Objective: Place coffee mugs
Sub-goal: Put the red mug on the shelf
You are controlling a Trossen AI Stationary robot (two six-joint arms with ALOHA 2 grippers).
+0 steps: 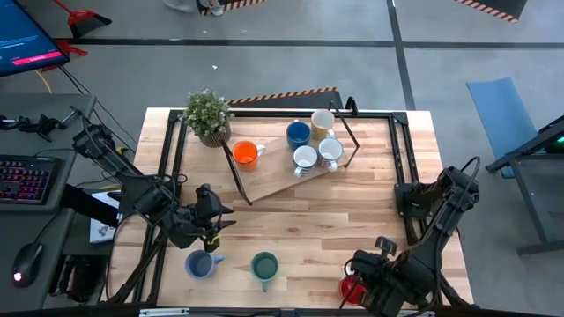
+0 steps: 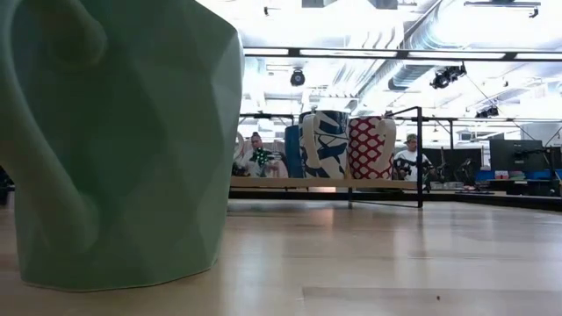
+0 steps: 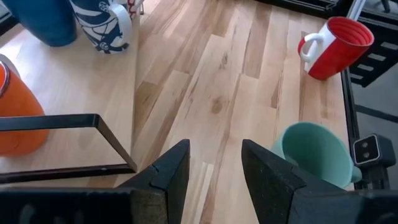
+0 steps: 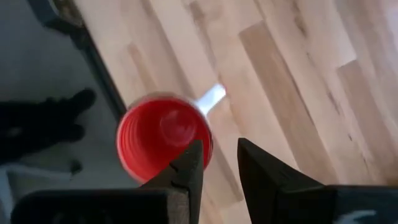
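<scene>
The red mug [image 4: 163, 143] stands upright at the table's near right edge, its white handle toward the wood. My right gripper [image 4: 217, 158] hangs over it, open, one finger above its rim. My left gripper [image 1: 227, 218] is open and holds nothing; it hovers near the table's left, beyond the grey-blue mug [image 1: 201, 262]. The green mug [image 1: 264, 267] stands near the near edge. The orange [image 1: 247, 154], blue [image 1: 298, 134], cream [image 1: 322, 121] and two white mugs [image 1: 305, 158] [image 1: 330, 151] stand on a wooden board. My right gripper has one finger [image 4: 189, 168] over the red mug's rim [image 4: 205, 140], coming from above and pointing down. I cannot tell whether it touches the rim. The mug stands on the table.
A black metal frame [image 1: 352, 114] surrounds the wooden board [image 1: 282, 176] at the table's far middle. A potted plant [image 1: 208, 114] stands at the far left corner. Bare wood lies between the board and the near mugs. People sit in the room beyond [image 2: 408, 158].
</scene>
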